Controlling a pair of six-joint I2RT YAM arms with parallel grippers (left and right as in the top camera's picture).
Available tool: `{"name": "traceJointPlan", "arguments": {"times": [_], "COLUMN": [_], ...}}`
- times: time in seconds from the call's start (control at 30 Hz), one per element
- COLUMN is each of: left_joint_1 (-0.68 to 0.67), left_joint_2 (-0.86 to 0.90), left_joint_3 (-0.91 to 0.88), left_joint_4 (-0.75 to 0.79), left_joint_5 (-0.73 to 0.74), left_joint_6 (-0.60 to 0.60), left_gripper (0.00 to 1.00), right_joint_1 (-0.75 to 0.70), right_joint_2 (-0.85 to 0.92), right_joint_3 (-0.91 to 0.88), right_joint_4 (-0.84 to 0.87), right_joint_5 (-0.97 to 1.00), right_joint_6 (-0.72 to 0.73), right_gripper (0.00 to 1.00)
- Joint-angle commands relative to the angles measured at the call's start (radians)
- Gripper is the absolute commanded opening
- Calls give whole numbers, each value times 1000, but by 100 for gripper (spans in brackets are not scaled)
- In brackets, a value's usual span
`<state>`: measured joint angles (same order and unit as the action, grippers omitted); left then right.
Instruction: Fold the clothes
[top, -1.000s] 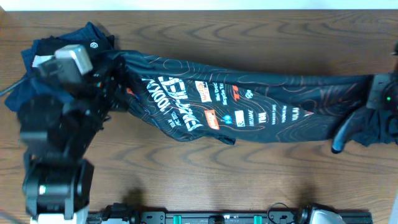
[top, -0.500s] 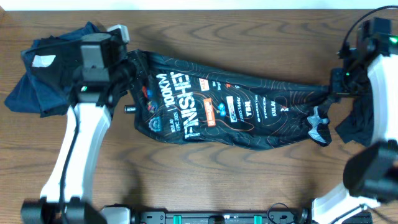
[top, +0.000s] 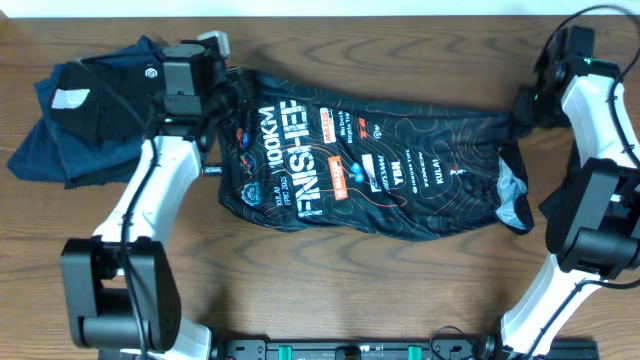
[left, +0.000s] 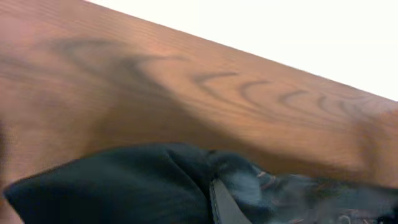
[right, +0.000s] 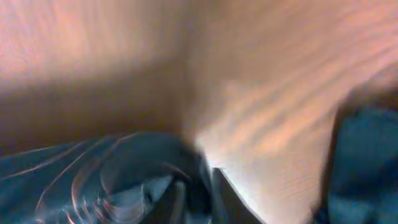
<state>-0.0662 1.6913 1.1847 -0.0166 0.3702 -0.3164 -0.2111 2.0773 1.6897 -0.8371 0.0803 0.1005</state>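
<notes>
The black "100KM FINISHER" T-shirt is lying spread across mid-desk, the left end effector pinching its 10 o'clock corner. The right end effector is hovering at 2 o'clock, its grip impossible to tell.

Right wrist view fully blurred; T-shirt small logos unreadable; right gripper jaws hidden by cloth

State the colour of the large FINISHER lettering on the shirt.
White, against the black T-shirt; the overhead view shows it best.
</notes>
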Motion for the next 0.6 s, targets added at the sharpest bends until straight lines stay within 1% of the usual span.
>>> {"name": "traceJointPlan", "arguments": {"times": [0.0, 0.1, 0.13, 0.2, 0.27, 0.47, 0.57], "left_joint_1": [-27, -36, -36, -34, -32, -32, -32], "left_joint_2": [33, 41, 41, 41, 41, 41, 41], "left_joint_3": [16, 16, 16, 16, 16, 16, 16], "left_joint_4": [32, 17, 11, 2, -14, -109, -168], "left_joint_5": [-39, -103, -107, -110, -110, -110, -109], "left_joint_6": [9, 10, 10, 10, 10, 9, 9], "left_gripper": [6, 6, 6, 6, 6, 6, 6], "right_joint_1": [-8, -2, 1, 11, 28, 114, 166], "right_joint_2": [-9, -9, -9, -9, -9, -9, -9], "right_joint_3": [11, 11, 11, 11, 11, 11, 11], "right_joint_4": [49, 23, -5, -75, -149, -316, -341], "right_joint_5": [-69, -111, -116, -122, -164, -175, -158], "right_joint_6": [134, 126, 109, 52, -64, -318, -375], "right_gripper": [21, 24, 23, 19, 18, 18, 19]}}
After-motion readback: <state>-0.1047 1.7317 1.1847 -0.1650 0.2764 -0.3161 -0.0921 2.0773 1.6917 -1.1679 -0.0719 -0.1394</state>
